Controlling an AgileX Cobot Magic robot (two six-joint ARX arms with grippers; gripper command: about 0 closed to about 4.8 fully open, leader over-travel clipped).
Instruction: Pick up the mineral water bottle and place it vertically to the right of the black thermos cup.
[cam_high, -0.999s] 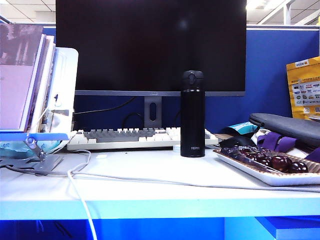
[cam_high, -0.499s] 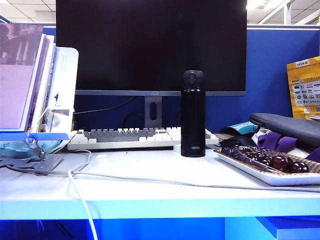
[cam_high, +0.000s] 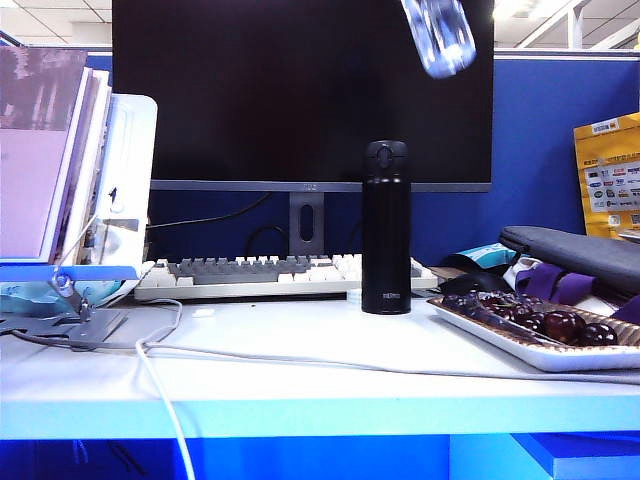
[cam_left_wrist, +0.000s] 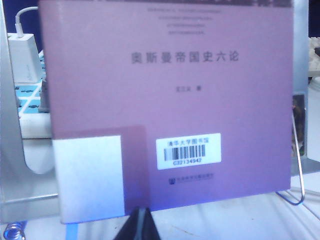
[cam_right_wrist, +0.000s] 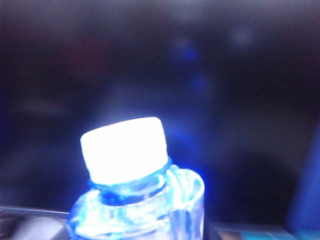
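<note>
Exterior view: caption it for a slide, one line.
Mineral water bottle enters tilted at the top edge, above and right of the upright black thermos cup on the desk.

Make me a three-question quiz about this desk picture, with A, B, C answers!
1. Where is the mineral water bottle?
A. lying on the keyboard
B. up in the air above the black thermos cup
C. in the tray

2. What colour is the bottle's cap?
A. white
B. red
C. black

3. How does the black thermos cup stand?
A. tipped over
B. upright on the desk
C. hanging

Answers: 1 B, the bottle shows at the top of the exterior view; 2 A, the right wrist view shows it white; 3 B, it stands straight by the keyboard.
</note>
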